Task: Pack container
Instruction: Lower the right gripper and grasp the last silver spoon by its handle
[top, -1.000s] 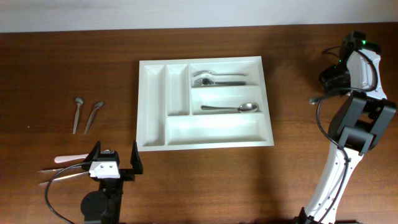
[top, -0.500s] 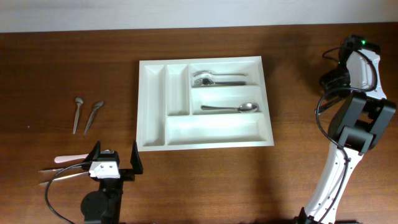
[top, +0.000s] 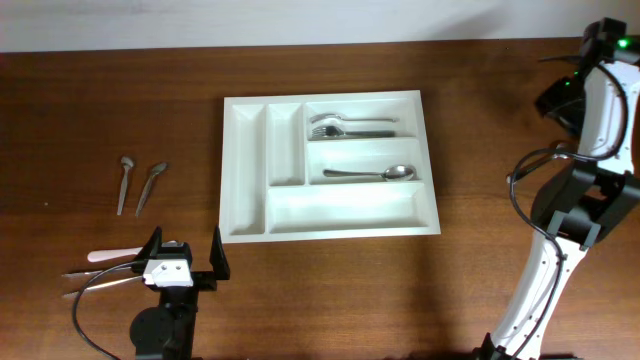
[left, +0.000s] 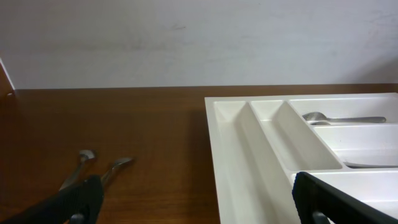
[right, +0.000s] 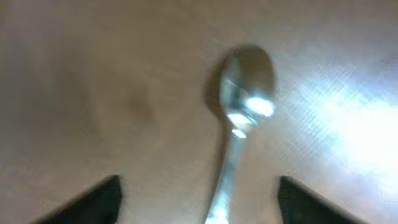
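1. Where the overhead view takes in the whole scene, a brown wooden table bears everything listed below.
2. Tray: white, lying flat at the middle of the table. Two narrow upright compartments sit at its left and three long horizontal ones at its right. It is apart from both grippers.
3. Right arm: stands at the table's right edge, well apart from the tray, with its wrist reaching toward the far right corner.
4. Left gripper: near the front edge, close to the tray's front left corner but not touching it. Its fingers are spread wide with nothing between them.
5. Right gripper: shown properly only by its own wrist camera, which is blurred. Its fingertips sit far apart at the two lower corners of that view, gripping nothing.
6. Blurred spoon: lies between those fingertips, bowl away from the camera, and neither of them touches it. What it rests on cannot be told.
7. Forks: bundled in the top horizontal compartment.
8. Large spoon: in the middle horizontal compartment, bowl to the right.
9. Two small spoons: side by side on the table, well left of the tray.
10. Pink handle: just left of the left gripper, beside thin metal pieces that are partly hidden and cannot be identified.
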